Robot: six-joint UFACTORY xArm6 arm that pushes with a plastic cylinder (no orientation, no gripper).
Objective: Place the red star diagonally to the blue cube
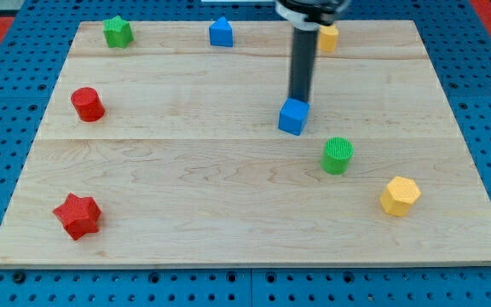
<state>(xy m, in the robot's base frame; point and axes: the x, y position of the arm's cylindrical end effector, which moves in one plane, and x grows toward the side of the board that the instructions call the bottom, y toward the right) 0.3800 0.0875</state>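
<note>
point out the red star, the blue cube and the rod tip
red star (77, 215), camera view, middle of its top face
blue cube (293, 117), camera view, centre of its visible body
my tip (299, 100), camera view, rod's lower end, at the cube's top edge

No legible text, labels, nos. or signs anywhere on blocks or board.

1. One arm is seen entering from the view's top, right of centre; only its lowest part is shown.
2. A dark round collar with a pale ring is cut off by the top edge.
3. A straight dark rod (301, 64) is hung from the collar, held upright.
4. My tip (297, 101) is placed at the rod's lower end, near the board's middle.
5. No jaws are carried; the upper links are out of frame.
</note>
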